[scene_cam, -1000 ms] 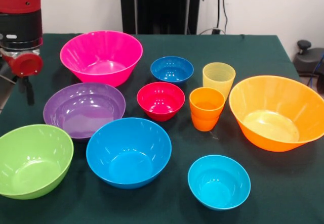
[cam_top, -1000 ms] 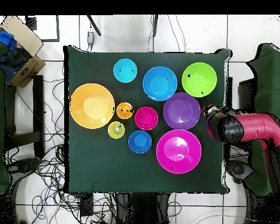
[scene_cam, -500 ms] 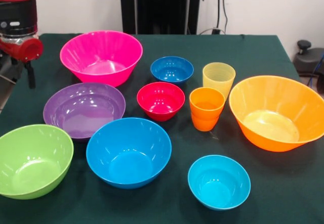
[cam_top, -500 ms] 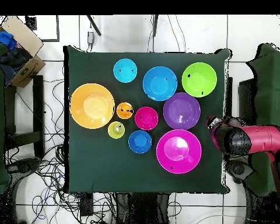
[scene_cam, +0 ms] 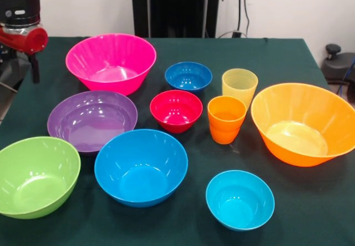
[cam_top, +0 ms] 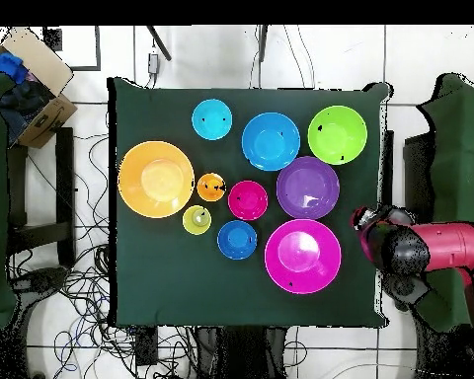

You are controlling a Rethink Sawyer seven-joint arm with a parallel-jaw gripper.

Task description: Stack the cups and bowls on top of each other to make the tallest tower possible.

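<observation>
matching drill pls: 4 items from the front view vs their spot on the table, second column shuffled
Items:
1. large glossy pink plastic bowl
2. translucent pale yellow plastic cup
3. small cyan plastic bowl
4. lime green plastic bowl

Places in the front view:
A. near left corner, beside the purple bowl
B. directly behind the orange cup
C. near edge, in front of the orange cup
D. far left, behind the purple bowl

Pairs: 1-D, 2-B, 3-C, 4-A
</observation>
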